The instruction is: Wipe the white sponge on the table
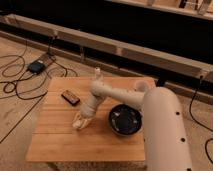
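The light wooden slatted table fills the middle of the camera view. My gripper reaches down from the white arm to the tabletop left of centre. It is shut on the white sponge, a small cream block that shows at the fingertips and rests against the wood. Most of the sponge is hidden by the gripper.
A black bowl stands on the table just right of the gripper. A dark brown-red bar lies at the back left of the tabletop. Black cables and a small dark box lie on the floor to the left.
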You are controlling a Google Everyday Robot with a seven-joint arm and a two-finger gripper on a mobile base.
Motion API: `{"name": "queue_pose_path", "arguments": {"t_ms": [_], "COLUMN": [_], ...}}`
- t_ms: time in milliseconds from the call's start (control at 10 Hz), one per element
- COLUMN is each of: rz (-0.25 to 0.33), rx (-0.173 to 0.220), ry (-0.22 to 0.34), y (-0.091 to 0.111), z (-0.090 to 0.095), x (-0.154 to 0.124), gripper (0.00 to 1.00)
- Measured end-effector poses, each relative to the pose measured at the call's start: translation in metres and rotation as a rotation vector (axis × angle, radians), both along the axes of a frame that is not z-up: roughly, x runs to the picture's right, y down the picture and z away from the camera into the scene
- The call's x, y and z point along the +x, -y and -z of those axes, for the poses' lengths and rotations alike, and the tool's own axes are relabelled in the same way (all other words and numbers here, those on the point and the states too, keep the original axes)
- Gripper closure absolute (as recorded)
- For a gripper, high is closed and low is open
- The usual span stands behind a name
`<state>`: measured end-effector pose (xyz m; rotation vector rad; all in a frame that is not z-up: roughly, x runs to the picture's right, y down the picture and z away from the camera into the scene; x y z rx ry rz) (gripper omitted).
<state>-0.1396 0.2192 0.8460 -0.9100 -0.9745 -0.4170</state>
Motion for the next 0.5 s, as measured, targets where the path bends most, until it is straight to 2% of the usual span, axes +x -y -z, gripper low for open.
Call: {"name": "queue_pose_path", "arguments": {"t_ms": [500], "rz": [-0.081], "rx": [0.068], "ry": [-0.118], "y": [0.034], "z": [-0.031], "x": [0.057], "gripper": [1.0]}}
